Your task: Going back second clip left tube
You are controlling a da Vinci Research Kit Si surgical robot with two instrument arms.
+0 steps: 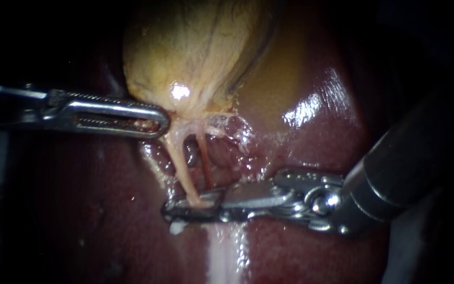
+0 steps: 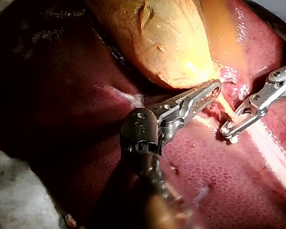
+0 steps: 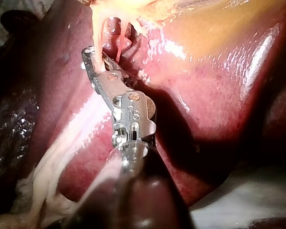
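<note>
Our left instrument (image 1: 158, 121) comes in level from the left, and its long toothed jaws lie together at the lower end of the gallbladder (image 1: 195, 47). As far as we can make out from the endoscope and the left wrist view, they pinch a fold of its wall at the neck.

Two thin tubes run down from that neck over the liver (image 1: 316, 131). The pale left tube (image 1: 181, 167) is the thicker one, and a slim reddish tube (image 1: 204, 165) runs just beside it on the right.

Our right instrument (image 1: 173, 210) reaches in from the right, its shaft slanting down across the liver. Its jaws are drawn narrow around the foot of the left tube and touch it from both sides. The reddish tube ends just behind the upper jaw.

We can pick out the white end of a clip at the jaw tips, at the foot of the left tube.

A whitish strip of tissue (image 1: 227, 252) runs down the liver below the jaws.
</note>
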